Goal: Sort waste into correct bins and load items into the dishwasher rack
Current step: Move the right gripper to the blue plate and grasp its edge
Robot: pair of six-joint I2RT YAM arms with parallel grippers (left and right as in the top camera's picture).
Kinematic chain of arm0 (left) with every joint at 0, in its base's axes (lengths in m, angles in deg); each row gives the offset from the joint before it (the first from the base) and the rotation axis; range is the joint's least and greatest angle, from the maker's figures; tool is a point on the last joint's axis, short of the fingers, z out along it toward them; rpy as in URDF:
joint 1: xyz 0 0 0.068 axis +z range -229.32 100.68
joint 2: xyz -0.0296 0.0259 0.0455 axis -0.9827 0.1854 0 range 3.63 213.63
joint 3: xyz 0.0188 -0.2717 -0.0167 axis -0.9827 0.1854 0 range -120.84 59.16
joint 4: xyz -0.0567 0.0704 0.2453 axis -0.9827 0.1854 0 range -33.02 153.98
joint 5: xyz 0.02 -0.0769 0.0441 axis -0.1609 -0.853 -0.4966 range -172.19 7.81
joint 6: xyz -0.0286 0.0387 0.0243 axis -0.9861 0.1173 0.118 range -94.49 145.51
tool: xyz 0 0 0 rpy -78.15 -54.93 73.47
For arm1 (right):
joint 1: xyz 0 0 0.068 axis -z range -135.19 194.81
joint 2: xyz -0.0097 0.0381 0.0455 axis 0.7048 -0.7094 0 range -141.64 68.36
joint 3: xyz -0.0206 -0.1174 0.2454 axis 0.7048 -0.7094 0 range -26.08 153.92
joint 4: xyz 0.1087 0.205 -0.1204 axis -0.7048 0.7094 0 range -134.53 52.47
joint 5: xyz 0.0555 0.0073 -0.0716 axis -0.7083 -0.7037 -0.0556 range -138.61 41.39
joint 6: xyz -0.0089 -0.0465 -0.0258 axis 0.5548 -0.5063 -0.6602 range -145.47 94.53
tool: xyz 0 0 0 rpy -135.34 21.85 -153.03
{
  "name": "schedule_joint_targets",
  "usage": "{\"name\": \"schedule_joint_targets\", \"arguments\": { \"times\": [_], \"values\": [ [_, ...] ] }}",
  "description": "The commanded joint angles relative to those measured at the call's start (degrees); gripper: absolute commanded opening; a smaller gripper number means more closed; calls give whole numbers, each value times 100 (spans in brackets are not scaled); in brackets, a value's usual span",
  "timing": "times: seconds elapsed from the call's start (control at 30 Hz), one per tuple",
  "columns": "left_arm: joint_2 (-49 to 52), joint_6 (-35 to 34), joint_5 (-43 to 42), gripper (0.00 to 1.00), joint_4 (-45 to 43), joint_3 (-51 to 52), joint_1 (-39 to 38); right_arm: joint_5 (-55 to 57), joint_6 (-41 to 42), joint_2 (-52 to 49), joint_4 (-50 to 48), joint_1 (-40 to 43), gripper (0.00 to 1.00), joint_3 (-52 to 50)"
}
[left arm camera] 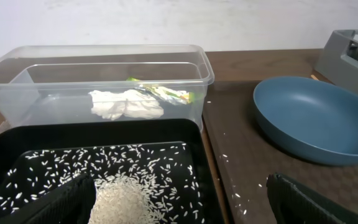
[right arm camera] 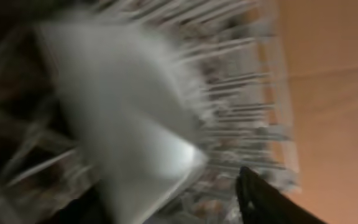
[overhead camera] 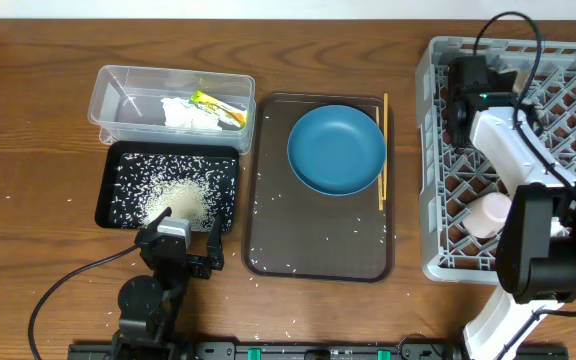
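The clear tub holds the white napkin and the yellow-green wrapper. The black tray holds a rice pile. My left gripper is open and empty at that tray's near edge. The dark blue dish and the chopsticks lie on the brown serving tray. My right gripper is over the grey rack, fingers wide apart around a blurred pale object. A pink cup sits in the rack.
The brown serving tray lies between the black tray and the rack, with loose rice grains scattered on it. More grains lie on the wooden table near the black tray. The rack's corner shows at the right of the left wrist view.
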Motion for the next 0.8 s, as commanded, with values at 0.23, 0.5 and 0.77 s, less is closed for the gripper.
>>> {"name": "schedule_joint_targets", "arguments": {
  "times": [0.23, 0.5, 0.77],
  "values": [
    [-39, 17, 70, 91, 39, 144, 13, -4109, 365, 1976, 243, -754, 69, 199],
    [-39, 17, 70, 90, 39, 144, 13, -5211, 1781, 1805, 348, -2063, 69, 138],
    [-39, 17, 70, 90, 39, 144, 13, -5180, 4013, 177, 509, -2264, 62, 138]
  ]
}}
